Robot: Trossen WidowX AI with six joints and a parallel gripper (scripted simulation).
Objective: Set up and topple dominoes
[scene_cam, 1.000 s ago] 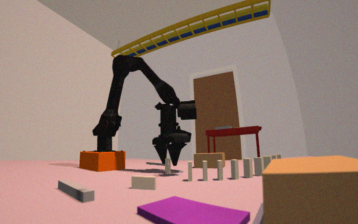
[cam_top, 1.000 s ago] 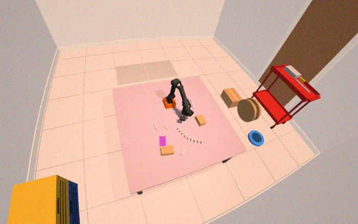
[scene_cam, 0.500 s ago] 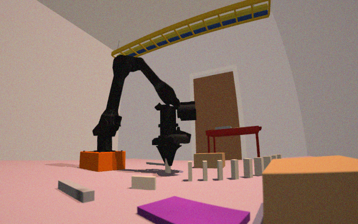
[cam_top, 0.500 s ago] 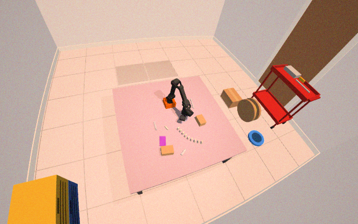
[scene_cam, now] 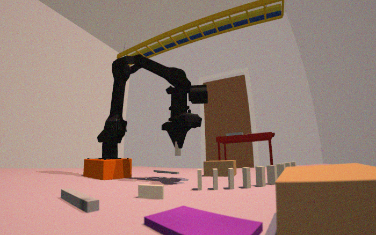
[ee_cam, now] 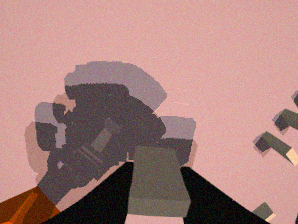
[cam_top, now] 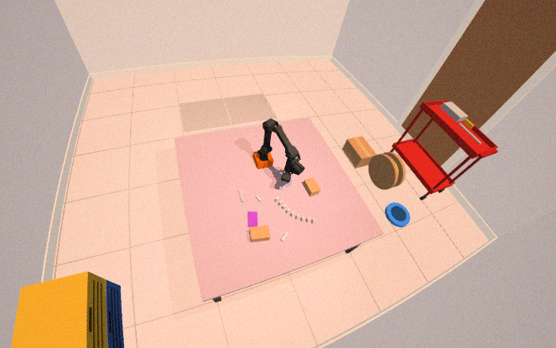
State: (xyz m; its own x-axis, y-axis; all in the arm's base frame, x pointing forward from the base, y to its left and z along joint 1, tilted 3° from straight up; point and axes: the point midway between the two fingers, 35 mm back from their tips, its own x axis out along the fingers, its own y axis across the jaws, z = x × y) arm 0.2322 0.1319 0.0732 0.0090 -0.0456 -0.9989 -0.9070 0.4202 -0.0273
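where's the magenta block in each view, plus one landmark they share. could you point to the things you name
top: magenta block (cam_top: 252, 218) (scene_cam: 202, 220), below center, just above a tan block (cam_top: 260, 233) (scene_cam: 327, 205)
exterior: bottom edge, right of center, left of that big tan block
wrist: not in it
shared landmark: the orange base (cam_top: 267, 163) (scene_cam: 93, 169) (ee_cam: 17, 212), at the lower left corner in wrist

Arm (cam_top: 282, 137) (scene_cam: 155, 66): matte black, chunky rounded joint housings linked by slimmer segments. Above the gripper (cam_top: 286, 177) (scene_cam: 178, 146) (ee_cam: 156, 171): dark boxy block jutting from one side of the wrist. Gripper black, broad angular body, wedge-shaped fingers tapering to narrow tips. Base block (cam_top: 258, 163) (scene_cam: 93, 169) (ee_cam: 17, 210): bright orange, box-shaped, small dark fasteners on top.
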